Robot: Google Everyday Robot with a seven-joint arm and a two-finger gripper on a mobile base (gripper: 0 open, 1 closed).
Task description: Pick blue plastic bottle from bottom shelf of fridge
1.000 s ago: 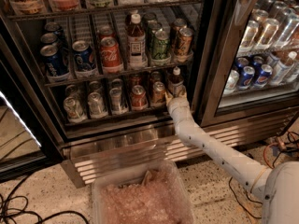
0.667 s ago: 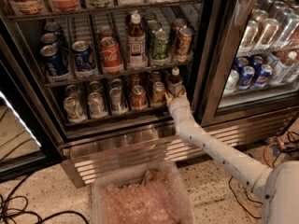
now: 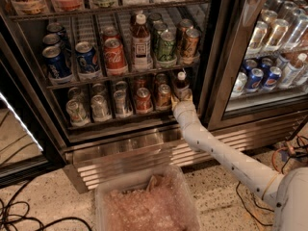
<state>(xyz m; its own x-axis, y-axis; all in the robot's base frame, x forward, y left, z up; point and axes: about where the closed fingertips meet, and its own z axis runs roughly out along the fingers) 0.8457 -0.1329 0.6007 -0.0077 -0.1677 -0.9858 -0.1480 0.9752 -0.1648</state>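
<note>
The blue plastic bottle, small with a white cap and dark contents, stands at the right end of the bottom shelf of the fridge, beside several soda cans. My gripper is at the end of the white arm, reaching in from the lower right. It sits right at the bottle's lower part and hides its base.
A taller white-capped bottle and more cans stand on the rack above. A clear bin with pinkish stuff sits on the floor before the ribbed base grille. Cables lie on the floor. The right compartment holds cans behind glass.
</note>
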